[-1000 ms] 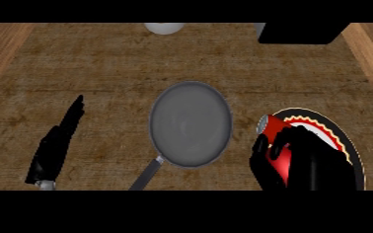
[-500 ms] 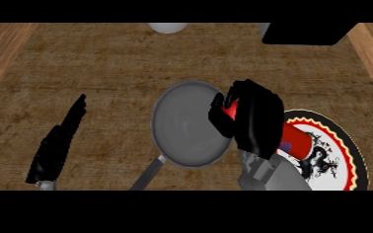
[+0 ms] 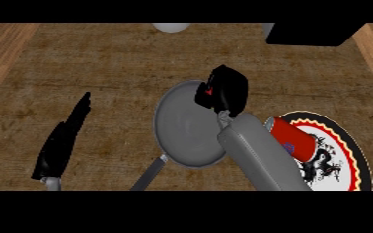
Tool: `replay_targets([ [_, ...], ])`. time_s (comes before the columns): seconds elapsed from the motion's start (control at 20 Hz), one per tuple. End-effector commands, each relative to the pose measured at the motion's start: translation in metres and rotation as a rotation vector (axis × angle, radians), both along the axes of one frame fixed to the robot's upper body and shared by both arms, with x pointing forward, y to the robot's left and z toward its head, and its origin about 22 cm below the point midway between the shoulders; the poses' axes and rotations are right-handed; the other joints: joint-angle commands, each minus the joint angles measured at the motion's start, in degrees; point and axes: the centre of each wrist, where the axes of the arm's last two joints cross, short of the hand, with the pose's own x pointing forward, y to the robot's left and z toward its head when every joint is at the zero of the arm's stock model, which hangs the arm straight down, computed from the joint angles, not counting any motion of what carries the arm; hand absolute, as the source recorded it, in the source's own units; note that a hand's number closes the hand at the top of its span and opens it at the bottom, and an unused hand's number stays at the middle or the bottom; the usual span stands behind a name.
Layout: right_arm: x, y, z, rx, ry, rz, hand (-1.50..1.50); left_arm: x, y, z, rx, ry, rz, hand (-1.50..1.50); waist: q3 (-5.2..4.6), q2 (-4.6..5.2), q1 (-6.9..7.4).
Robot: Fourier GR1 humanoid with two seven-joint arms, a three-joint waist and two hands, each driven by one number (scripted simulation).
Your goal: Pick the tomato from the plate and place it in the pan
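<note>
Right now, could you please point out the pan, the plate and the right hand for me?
pan (image 3: 182, 128), head view, on the bare grey inside of its bowl.
plate (image 3: 336, 134), head view, on its patterned rim at the right.
right hand (image 3: 227, 90), head view, on the black back of the hand above the pan's upper right edge.

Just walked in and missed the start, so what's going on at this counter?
The robot's right hand, fingers curled round a red tomato that barely shows, is above the upper right rim of the round grey pan. The round red, white and black plate lies at the right. The left hand rests open at the left.
</note>
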Motion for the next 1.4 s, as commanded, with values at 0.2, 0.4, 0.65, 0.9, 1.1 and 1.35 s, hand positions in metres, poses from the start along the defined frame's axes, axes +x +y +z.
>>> replay_targets([
  [0.2, 0.021, -0.017, -0.019, 0.422, 0.171, -0.142, -1.5, 0.009, 0.001, 0.014, 0.004, -0.016, -0.031, 0.0, 0.19, 0.51, 1.89],
  [0.4, 0.02, -0.01, -0.024, 0.56, 0.044, -0.145, -1.5, 0.008, -0.014, 0.008, -0.008, -0.015, -0.045, 0.0, 0.18, 0.51, 2.29],
  [0.65, 0.026, -0.008, -0.022, 0.586, -0.239, -0.15, -1.5, 0.016, -0.026, -0.001, -0.001, -0.015, -0.033, 0.0, 0.12, 0.44, 0.95],
  [0.9, 0.034, -0.015, -0.022, 0.654, -0.425, -0.296, -1.5, 0.007, 0.003, 0.001, 0.001, -0.011, -0.011, 0.0, 0.06, 0.13, 0.53],
  [1.1, 0.033, -0.035, -0.028, 0.695, -0.485, -0.428, -1.5, -0.011, 0.011, -0.009, 0.003, 0.022, 0.02, 0.0, 0.01, -0.55, -1.47],
  [1.35, -0.006, -0.085, -0.048, 0.704, -0.568, -0.461, -1.5, -0.011, 0.021, -0.01, 0.013, 0.013, 0.071, 0.0, 0.01, -0.95, -3.34],
])
